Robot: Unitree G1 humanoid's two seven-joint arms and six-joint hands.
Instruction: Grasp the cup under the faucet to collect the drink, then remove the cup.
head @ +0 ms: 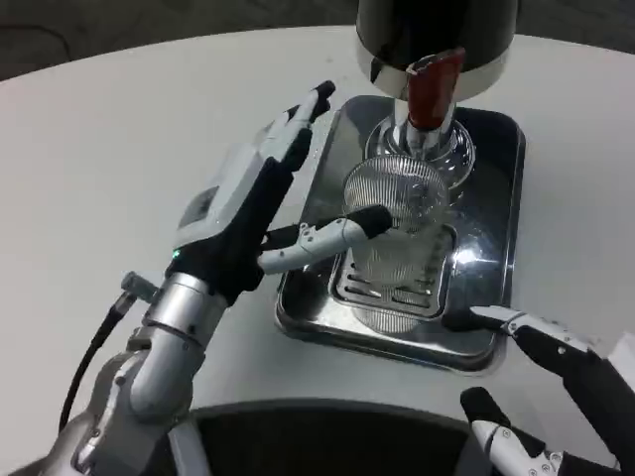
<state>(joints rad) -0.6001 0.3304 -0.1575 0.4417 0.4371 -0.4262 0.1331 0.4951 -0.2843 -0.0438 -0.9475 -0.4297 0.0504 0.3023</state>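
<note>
Cup (397, 243): clear, ribbed glass, standing upright; long axis vertical, mouth facing up toward the faucet.
Cup position: on the slotted grate (392, 290) in the middle of the steel drip tray (496, 188), directly below the spout.
Cup contents: cannot tell whether any drink is inside (the ribbing and glare hide the level).
Faucet (434, 84): red handle on a chrome body, projecting from the base of a dark dispenser (437, 30) at the far edge of the scene.
Left hand (253, 213): just left of the cup, white back uppermost, reaching across the tray's left rim.
Left hand fingers: spread apart; one black-tipped finger (369, 222) hovers above the cup, the others point toward the far side past the tray's far-left corner. Nothing is clamped (no contact, no grip seen).
Cup relative to left hand: to the right of the palm, below the tip of the extended finger.
Right hand (556, 397): at the near right, outside the tray's near-right corner, well apart from the cup.
Right hand fingers: apart, holding nothing; one black tip lies just beside the tray's near rim.
Tray contents: the grate and the cup.
Table (119, 149): white, round-edged, bearing the tray and dispenser.
</note>
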